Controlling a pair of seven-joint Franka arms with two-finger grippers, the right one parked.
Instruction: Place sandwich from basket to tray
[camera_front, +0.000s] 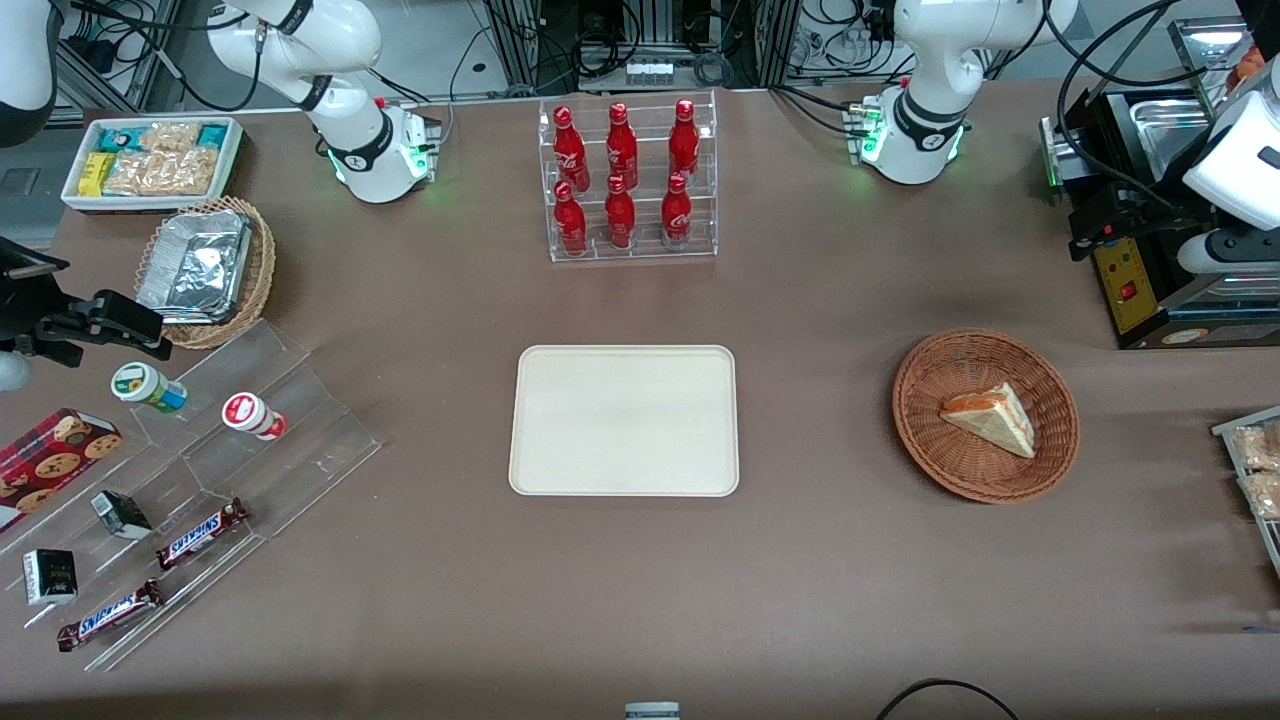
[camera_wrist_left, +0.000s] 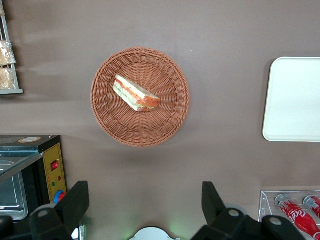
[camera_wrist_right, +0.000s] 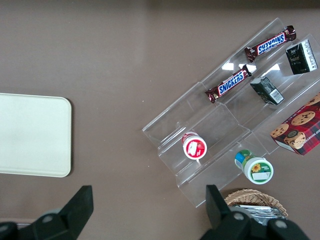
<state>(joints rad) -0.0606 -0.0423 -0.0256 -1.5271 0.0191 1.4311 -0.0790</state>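
Nothing had been moved yet: the sandwich (camera_wrist_left: 136, 93) lay in the basket (camera_wrist_left: 107, 117), well apart from the bare tray (camera_front: 625, 480). The gripper (camera_wrist_left: 145, 202) was held high above the table beside the basket, jaws spread and empty; grasp, carry and release remained.

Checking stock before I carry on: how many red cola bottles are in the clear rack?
6 red cola bottles in the clear rack: three on its upper row, three on the lower row nearer the front camera. None look hidden. The gripper hangs open, high above the table beside the basket.
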